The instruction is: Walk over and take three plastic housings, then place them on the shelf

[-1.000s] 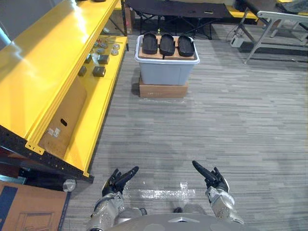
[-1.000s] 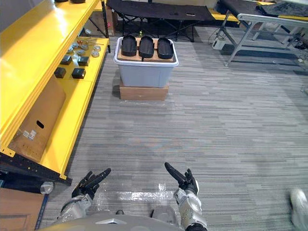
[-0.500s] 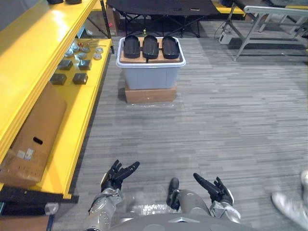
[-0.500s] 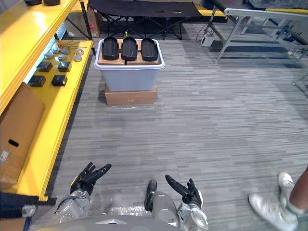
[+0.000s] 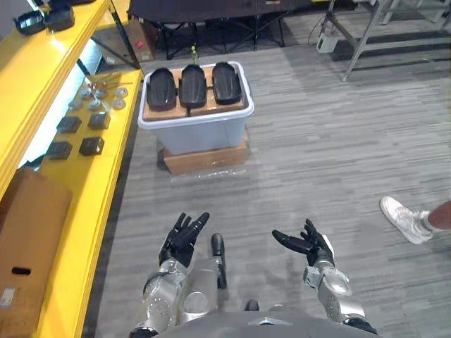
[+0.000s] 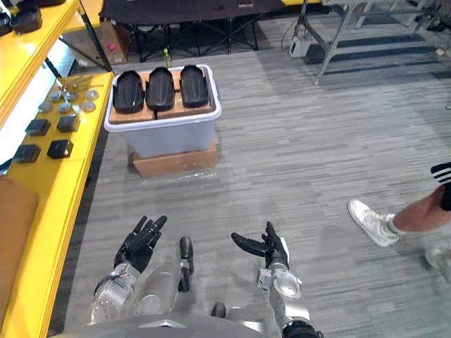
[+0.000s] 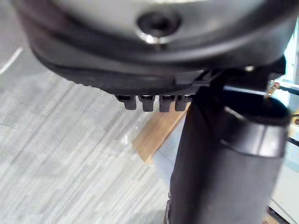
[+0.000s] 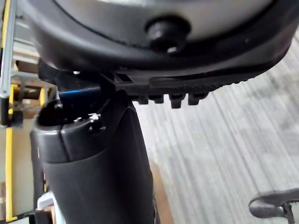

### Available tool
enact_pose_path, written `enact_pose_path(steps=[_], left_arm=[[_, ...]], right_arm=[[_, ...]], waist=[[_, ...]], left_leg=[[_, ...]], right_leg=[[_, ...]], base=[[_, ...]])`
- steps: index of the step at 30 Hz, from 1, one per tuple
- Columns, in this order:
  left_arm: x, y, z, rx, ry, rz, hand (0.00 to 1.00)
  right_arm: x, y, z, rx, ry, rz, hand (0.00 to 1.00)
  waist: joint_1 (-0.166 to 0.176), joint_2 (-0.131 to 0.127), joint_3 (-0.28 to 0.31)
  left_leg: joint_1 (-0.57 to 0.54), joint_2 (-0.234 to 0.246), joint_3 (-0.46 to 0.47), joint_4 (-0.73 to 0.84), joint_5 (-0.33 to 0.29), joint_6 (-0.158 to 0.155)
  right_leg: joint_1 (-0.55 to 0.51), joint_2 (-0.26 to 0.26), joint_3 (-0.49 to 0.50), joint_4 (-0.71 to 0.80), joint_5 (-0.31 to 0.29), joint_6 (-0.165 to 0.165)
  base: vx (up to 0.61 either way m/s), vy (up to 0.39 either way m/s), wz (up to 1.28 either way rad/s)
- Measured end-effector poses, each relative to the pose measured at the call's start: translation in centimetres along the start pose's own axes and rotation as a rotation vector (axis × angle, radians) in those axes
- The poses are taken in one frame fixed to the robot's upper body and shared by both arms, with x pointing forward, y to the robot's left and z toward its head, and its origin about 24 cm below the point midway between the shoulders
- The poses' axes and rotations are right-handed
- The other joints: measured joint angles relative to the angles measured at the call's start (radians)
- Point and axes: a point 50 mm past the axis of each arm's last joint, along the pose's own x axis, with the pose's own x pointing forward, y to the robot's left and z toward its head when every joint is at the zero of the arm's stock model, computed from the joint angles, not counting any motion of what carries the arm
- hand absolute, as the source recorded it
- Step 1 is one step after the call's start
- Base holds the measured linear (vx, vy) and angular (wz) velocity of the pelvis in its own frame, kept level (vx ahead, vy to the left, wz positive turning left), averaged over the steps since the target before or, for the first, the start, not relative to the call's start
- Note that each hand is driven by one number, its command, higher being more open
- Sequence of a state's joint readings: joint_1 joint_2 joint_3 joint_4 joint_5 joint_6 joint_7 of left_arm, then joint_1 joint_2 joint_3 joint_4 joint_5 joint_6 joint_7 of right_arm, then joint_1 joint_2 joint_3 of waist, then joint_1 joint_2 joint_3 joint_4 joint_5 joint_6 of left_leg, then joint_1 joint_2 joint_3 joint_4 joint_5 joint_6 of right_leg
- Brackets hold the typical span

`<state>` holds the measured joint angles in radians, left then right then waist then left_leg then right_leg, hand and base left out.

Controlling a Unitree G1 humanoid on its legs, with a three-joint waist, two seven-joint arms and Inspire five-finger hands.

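Grey striped carpet floor (image 5: 331, 141) stretches to a black folding cot (image 6: 176, 8) beyond.

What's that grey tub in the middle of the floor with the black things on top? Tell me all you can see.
The tub is a rectangular pale grey plastic bin with a lighter rim. It stands upright on a flat cardboard box on the floor, close beside the yellow shelf. A brown board covers its top, carrying three black plastic housings side by side.
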<state>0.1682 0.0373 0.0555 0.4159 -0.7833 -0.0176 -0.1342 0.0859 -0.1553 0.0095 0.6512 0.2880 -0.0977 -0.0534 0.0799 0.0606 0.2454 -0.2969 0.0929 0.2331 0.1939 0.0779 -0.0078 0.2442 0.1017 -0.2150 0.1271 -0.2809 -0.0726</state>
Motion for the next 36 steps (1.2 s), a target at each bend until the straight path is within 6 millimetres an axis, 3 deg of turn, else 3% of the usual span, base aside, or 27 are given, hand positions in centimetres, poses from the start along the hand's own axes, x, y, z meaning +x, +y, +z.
enact_pose_path(steps=[2, 3, 4, 6, 7, 9, 10, 11, 12, 14, 15, 16, 17, 19, 21, 24, 26, 27, 29, 31, 32, 33, 34, 36], left_arm=[[0.3, -0.8, 1.9, 0.019, -0.073, -0.043, 1.0], [0.6, -1.1, 2.1, 0.027, -0.079, -0.054, 1.0], [1.1, -2.1, 2.4, 0.05, -0.084, -0.088, 1.0], [1.3, -3.0, 2.1, 0.079, -0.069, -0.11, 1.0], [1.3, -3.5, 2.1, 0.089, -0.072, -0.119, 1.0], [1.4, -4.5, 2.7, 0.098, -0.095, -0.155, 1.0], [1.8, -5.7, 3.2, 0.108, -0.112, -0.197, 1.0], [2.2, -6.7, 3.7, 0.126, -0.12, -0.23, 1.0], [2.4, -7.0, 3.9, 0.138, -0.12, -0.242, 1.0], [2.9, -7.2, 3.5, 0.158, -0.094, -0.252, 1.0], [2.7, -6.6, 3.3, 0.167, -0.081, -0.233, 1.0], [2.6, -6.0, 3.3, 0.178, -0.076, -0.221, 1.0], [2.4, -5.1, 2.5, 0.167, -0.045, -0.186, 1.0], [1.7, -3.9, 1.2, 0.142, -0.006, -0.143, 1.0], [1.6, -3.3, 0.4, 0.126, 0.025, -0.114, 1.0], [0.8, -2.0, -0.9, 0.094, 0.062, -0.063, 1.0], [0.4, -1.4, -1.1, 0.094, 0.07, -0.048, 1.0], [0.3, -1.5, -1.1, 0.092, 0.071, -0.062, 1.0], [0.3, -1.7, -1.0, 0.093, 0.065, -0.092, 1.0], [0.3, -1.8, -1.0, 0.1, 0.067, -0.099, 1.0], [0.3, -1.9, -1.1, 0.108, 0.07, -0.105, 1.0], [0.4, -1.9, -0.7, 0.136, 0.067, -0.115, 1.0], [0.3, -2.1, -0.2, 0.159, 0.059, -0.128, 1.0], [0.1, -2.2, 0.4, 0.226, 0.067, -0.158, 1.0]], right_arm=[[0.0, 0.3, -0.1, 0.016, 0.002, 0.005, 1.0], [0.2, 0.4, 0.1, 0.025, -0.002, 0.009, 1.0], [0.4, 0.6, 0.4, 0.063, -0.011, 0.021, 1.0], [0.3, 0.9, 0.1, 0.088, -0.001, 0.044, 1.0], [0.1, 1.4, -0.2, 0.101, 0.001, 0.058, 1.0], [0.0, 2.5, -0.2, 0.099, -0.009, 0.089, 1.0], [0.0, 3.0, 0.1, 0.087, -0.023, 0.103, 1.0], [0.0, 3.4, 0.1, 0.084, -0.024, 0.112, 1.0], [0.0, 3.5, 0.2, 0.084, -0.026, 0.117, 1.0], [-0.2, 3.4, -0.3, 0.086, -0.013, 0.11, 1.0], [-0.7, 3.3, -1.1, 0.092, 0.006, 0.102, 1.0], [-0.9, 3.2, -1.6, 0.094, 0.015, 0.098, 1.0], [-1.1, 2.4, -1.9, 0.081, 0.025, 0.079, 1.0], [-0.8, 1.3, -1.0, 0.054, -0.009, 0.046, 1.0], [-0.6, 0.6, -0.3, 0.055, -0.037, 0.013, 1.0], [-1.1, -1.0, -0.2, 0.061, -0.048, -0.054, 1.0], [-1.4, -1.4, -0.2, 0.084, -0.063, -0.075, 1.0], [-1.5, -2.0, 0.5, 0.1, -0.096, -0.099, 1.0], [-1.4, -2.7, 1.7, 0.12, -0.153, -0.142, 1.0], [-1.1, -3.3, 2.8, 0.147, -0.188, -0.193, 1.0], [-0.9, -3.6, 3.4, 0.172, -0.205, -0.218, 1.0], [-0.5, -3.0, 3.8, 0.196, -0.216, -0.227, 1.0], [-0.4, -2.9, 4.2, 0.202, -0.231, -0.228, 1.0], [-0.1, -2.9, 5.1, 0.211, -0.258, -0.234, 1.0]], waist=[[0.005, -0.086, -0.033], [0.003, -0.1, -0.034], [-0.005, -0.106, -0.031], [-0.007, -0.105, -0.029], [-0.017, -0.099, -0.029], [-0.032, -0.094, -0.03], [-0.03, -0.087, -0.029], [-0.03, -0.08, -0.026], [-0.031, -0.078, -0.024], [-0.04, -0.081, -0.021], [-0.047, -0.1, -0.018], [-0.052, -0.113, -0.016], [-0.054, -0.083, -0.022], [-0.046, -0.024, -0.048], [-0.05, -0.01, -0.047], [-0.053, -0.019, -0.029], [-0.052, -0.03, -0.025], [-0.055, -0.031, -0.025], [-0.058, -0.022, -0.03], [-0.057, -0.018, -0.03], [-0.056, -0.003, -0.038], [-0.054, -0.033, -0.033], [-0.054, -0.057, -0.032], [-0.039, -0.087, -0.037]], left_leg=[[-0.004, -0.056, 0.047, 0.059, -0.002, 0.101], [-0.002, -0.069, 0.048, 0.07, -0.022, 0.113], [0.035, -0.081, 0.043, 0.075, -0.069, 0.115], [0.126, -0.088, 0.027, 0.079, -0.118, 0.104], [0.187, -0.082, 0.001, 0.072, -0.145, 0.097], [0.24, -0.068, -0.035, 0.042, -0.161, 0.08], [0.255, -0.051, -0.059, 0.026, -0.17, 0.065], [0.256, -0.032, -0.087, 0.029, -0.182, 0.046], [0.259, -0.029, -0.104, 0.03, -0.189, 0.036], [0.281, -0.029, -0.182, 0.063, -0.234, -0.006], [0.291, -0.039, -0.224, 0.113, -0.288, -0.039], [0.297, -0.051, -0.246, 0.143, -0.317, -0.051], [0.306, -0.022, -0.292, 0.184, -0.356, -0.074], [0.299, 0.044, -0.304, 0.186, -0.387, -0.096], [0.283, 0.061, -0.315, 0.227, -0.361, -0.09], [0.184, 0.091, -0.281, 0.473, -0.254, -0.106], [0.183, 0.115, -0.212, 0.469, -0.257, -0.088], [0.186, 0.126, -0.169, 0.376, -0.267, -0.071], [0.188, 0.127, -0.143, 0.192, -0.261, -0.076], [0.206, 0.124, -0.156, 0.036, -0.192, -0.091], [0.224, 0.125, -0.162, -0.032, -0.083, -0.137], [0.242, 0.087, -0.15, -0.044, -0.083, -0.126], [0.243, 0.059, -0.14, -0.049, -0.094, -0.11], [0.248, 0.008, -0.097, -0.044, -0.11, -0.083]], right_leg=[[-0.088, -0.109, -0.009, 0.267, -0.122, 0.126], [-0.147, -0.142, -0.014, 0.405, -0.117, 0.159], [-0.278, -0.233, -0.071, 0.726, 0.006, 0.227], [-0.334, -0.32, -0.115, 0.894, -0.024, 0.151], [-0.343, -0.343, -0.139, 0.881, -0.043, 0.12], [-0.371, -0.343, -0.155, 0.739, -0.053, 0.112], [-0.407, -0.328, -0.159, 0.558, -0.044, 0.121], [-0.431, -0.298, -0.122, 0.343, 0.006, 0.155], [-0.444, -0.285, -0.088, 0.24, 0.052, 0.164], [-0.446, -0.278, 0.041, 0.036, 0.21, 0.189], [-0.423, -0.286, 0.09, 0.011, 0.257, 0.209], [-0.411, -0.29, 0.1, 0.029, 0.318, 0.2], [-0.413, -0.264, 0.098, 0.114, 0.343, 0.166], [-0.44, -0.214, 0.067, 0.172, 0.27, 0.123], [-0.431, -0.207, 0.036, 0.199, 0.22, 0.109], [-0.318, -0.211, -0.037, 0.153, 0.193, 0.09], [-0.249, -0.224, -0.082, 0.096, 0.201, 0.083], [-0.23, -0.231, -0.107, 0.071, 0.205, 0.087], [-0.219, -0.245, -0.126, 0.043, 0.227, 0.116], [-0.207, -0.266, -0.136, 0.039, 0.238, 0.137], [-0.2, -0.27, -0.131, 0.036, 0.238, 0.161], [-0.192, -0.302, -0.109, 0.02, 0.253, 0.192], [-0.191, -0.329, -0.105, 0.006, 0.259, 0.203], [-0.19, -0.379, -0.08, -0.034, 0.289, 0.239]], base=[[0.65, 0.172, -0.01], [0.69, 0.126, 0.08], [0.55, 0.116, 0.16], [0.59, 0.089, 0.22], [0.51, 0.035, 0.35], [0.44, -0.04, 0.49], [0.45, -0.123, 0.61], [0.35, -0.14, 0.57], [0.27, -0.149, 0.64], [0.38, -0.341, 1.03], [0.4, -0.453, 1.18], [0.33, -0.448, 1.08], [0.31, -0.405, 0.64], [0.29, -0.32, 0.21], [0.25, -0.243, 0.41], [0.21, -0.186, 0.64], [0.22, -0.113, 0.61], [0.19, -0.014, 0.6], [0.19, 0.061, 0.48], [0.2, 0.231, 0.1], [0.18, 0.271, -0.11], [0.14, 0.263, -0.13], [0.11, 0.248, -0.13], [0.08, 0.266, -0.28]])
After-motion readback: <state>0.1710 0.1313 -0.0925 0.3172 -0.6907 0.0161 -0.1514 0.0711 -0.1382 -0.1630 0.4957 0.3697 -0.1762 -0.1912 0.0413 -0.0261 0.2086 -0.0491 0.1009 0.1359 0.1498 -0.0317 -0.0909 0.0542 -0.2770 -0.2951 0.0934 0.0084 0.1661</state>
